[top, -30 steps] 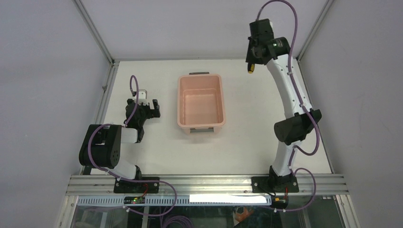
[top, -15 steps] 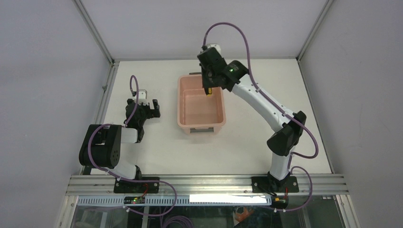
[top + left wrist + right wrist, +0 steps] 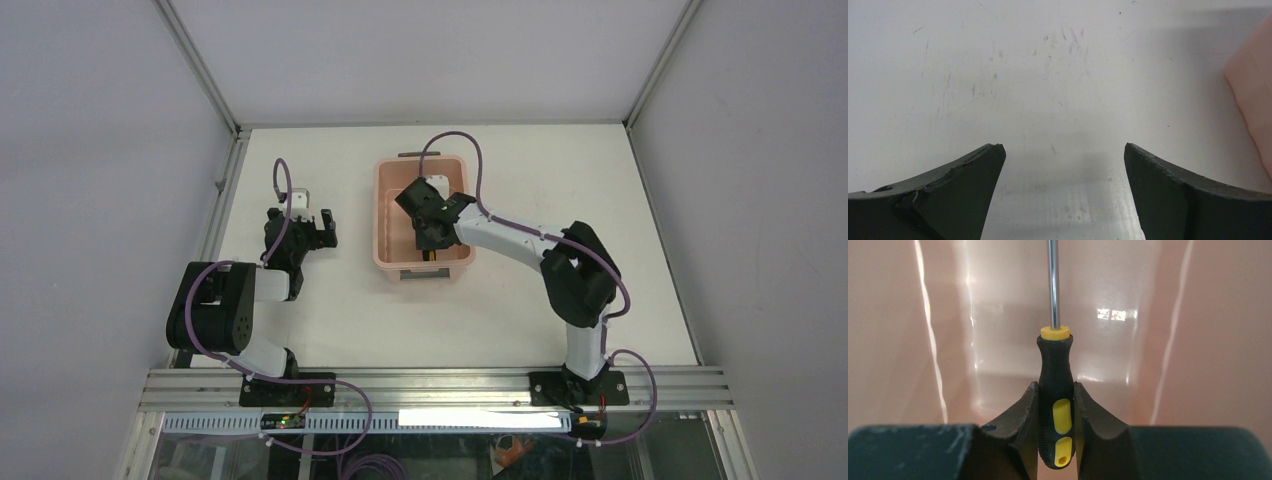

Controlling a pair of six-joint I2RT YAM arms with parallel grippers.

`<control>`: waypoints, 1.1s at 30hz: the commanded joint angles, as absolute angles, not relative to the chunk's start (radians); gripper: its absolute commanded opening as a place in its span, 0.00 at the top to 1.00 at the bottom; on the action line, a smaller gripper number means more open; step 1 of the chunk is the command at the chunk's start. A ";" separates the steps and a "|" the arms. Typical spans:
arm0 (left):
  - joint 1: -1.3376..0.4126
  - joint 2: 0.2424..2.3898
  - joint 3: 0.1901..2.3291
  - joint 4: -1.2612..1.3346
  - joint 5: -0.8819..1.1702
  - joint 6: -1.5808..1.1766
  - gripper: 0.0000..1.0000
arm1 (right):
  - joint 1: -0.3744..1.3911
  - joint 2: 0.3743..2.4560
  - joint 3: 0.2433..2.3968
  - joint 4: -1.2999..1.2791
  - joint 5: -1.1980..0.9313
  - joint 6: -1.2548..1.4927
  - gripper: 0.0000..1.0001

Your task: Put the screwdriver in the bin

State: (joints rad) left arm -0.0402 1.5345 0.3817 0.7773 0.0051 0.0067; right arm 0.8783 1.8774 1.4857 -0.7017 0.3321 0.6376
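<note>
The salmon-pink bin (image 3: 381,215) stands in the middle of the table. My right gripper (image 3: 430,238) is low inside it, near its front wall, and is shut on the screwdriver (image 3: 433,256). In the right wrist view the black and yellow handle of the screwdriver (image 3: 1055,370) sits clamped between the fingers of my right gripper (image 3: 1055,386), and its metal shaft points away towards the bin's pink inner wall (image 3: 1198,340). My left gripper (image 3: 312,229) is open and empty over the table, left of the bin; in the left wrist view it (image 3: 1063,148) holds nothing.
The bin's side (image 3: 1254,95) shows at the right edge of the left wrist view. Grey enclosure walls surround the white table (image 3: 560,170). An aluminium rail (image 3: 430,385) runs along the near edge.
My right arm has swung from the far right corner to over the bin and then down into it, carrying the screwdriver. The left arm has not moved.
</note>
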 commanded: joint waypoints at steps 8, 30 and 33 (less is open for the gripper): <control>-0.049 1.507 0.383 0.804 0.010 -0.009 0.01 | 0.864 2.003 1.505 -0.569 0.373 0.649 0.53; -0.048 1.507 0.383 0.804 0.009 -0.009 0.01 | 0.569 1.594 1.686 -0.801 0.390 0.300 0.01; -0.048 1.507 0.383 0.804 0.010 -0.009 0.01 | 0.441 1.505 1.611 -0.800 0.401 0.272 0.01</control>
State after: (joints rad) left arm -0.0402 1.5345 0.3817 0.7773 0.0051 0.0067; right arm 0.5766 1.6180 1.6772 -0.7166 0.3767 0.3225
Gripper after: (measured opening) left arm 0.992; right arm 0.992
